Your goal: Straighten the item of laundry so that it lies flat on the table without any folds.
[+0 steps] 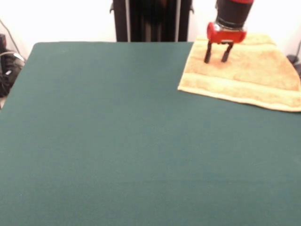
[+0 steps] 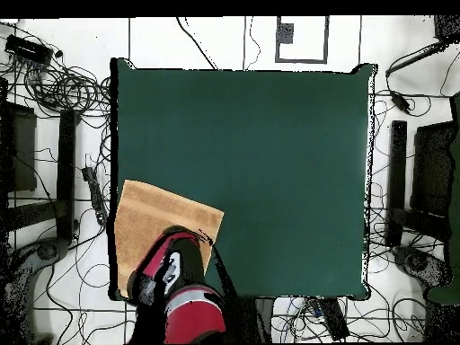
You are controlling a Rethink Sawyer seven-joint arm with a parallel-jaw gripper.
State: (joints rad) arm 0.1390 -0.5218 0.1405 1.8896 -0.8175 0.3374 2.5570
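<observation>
Gripper open, empty, fingers apart just above towel, approx over its far-left part in front view. Towel at table corner nearest pedestal, looks flat, angled to the table edges. Risk: closing and lifting here could bunch cloth or drag it off the edge.

The arm is a black cylinder ending in a glossy red collar — from it hang the gripper's two thin black fingers, set apart.
</observation>
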